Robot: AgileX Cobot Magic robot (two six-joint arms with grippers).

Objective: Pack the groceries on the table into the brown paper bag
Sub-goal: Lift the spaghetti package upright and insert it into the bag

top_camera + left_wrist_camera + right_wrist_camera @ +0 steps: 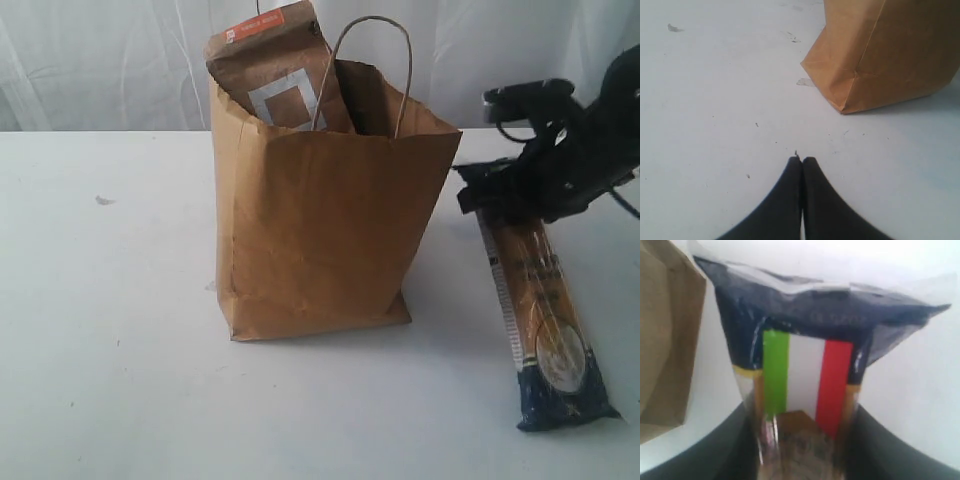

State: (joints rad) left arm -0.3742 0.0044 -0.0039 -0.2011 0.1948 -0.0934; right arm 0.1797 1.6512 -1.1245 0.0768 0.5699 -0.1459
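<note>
The long pasta pack (540, 300), a narrow clear-film sleeve of golden strands with dark blue ends, slants up off the wide white table (120, 350) just right of the bag, held by one end. I judge it light, stiff along its length, brittle if bent, and slick in its crinkly film. A hold just behind the end seal should let it hang upright and go into the bag endwise.

A green, white and red stripe crosses its blue end; its lettering is too blurred to read.

The right gripper (495, 205) straddles the far end, jaws partly open and close against the film. They pinch it.

The tall creased brown paper bag (320, 240) holds a brown pouch (275, 75) whose orange label is illegible.

The left gripper (801, 161) is closed and empty over bare table near the bag's bottom corner.
</note>
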